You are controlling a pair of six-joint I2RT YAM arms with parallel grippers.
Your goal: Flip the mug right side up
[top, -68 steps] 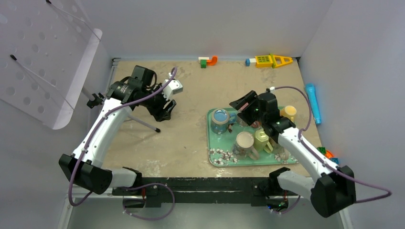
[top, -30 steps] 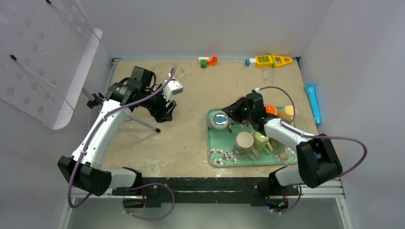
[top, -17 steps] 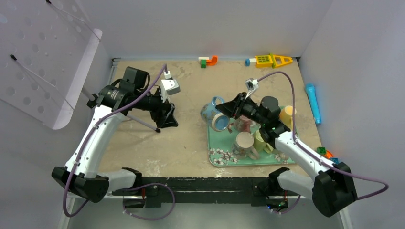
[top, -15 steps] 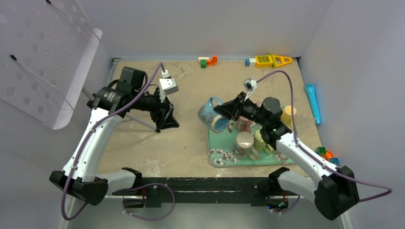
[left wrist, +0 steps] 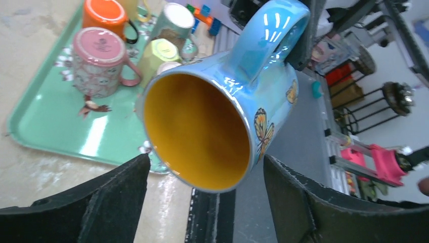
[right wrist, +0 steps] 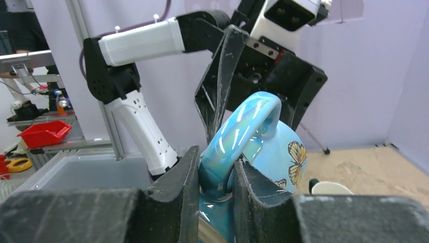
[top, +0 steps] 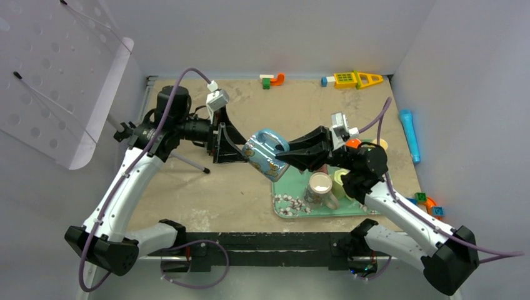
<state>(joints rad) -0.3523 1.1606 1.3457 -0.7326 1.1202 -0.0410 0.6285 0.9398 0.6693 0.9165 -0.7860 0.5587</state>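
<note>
right tool (right wrist: pixel 216 171) tight on blue mug (top: pixel 265 156) handle, left tool (top: pixel 224 141) agape, crowded tray (top: pixel 283 209) nearby

Left hand (top: pixel 239 149) wide, right hand (right wrist: pixel 215 162) tight.

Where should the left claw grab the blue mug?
The body walls just behind the rim, coming in from the mouth side. The right claw pinches the handle, and the blue mug points its mouth at the open left claw, both flanks bare.
</note>
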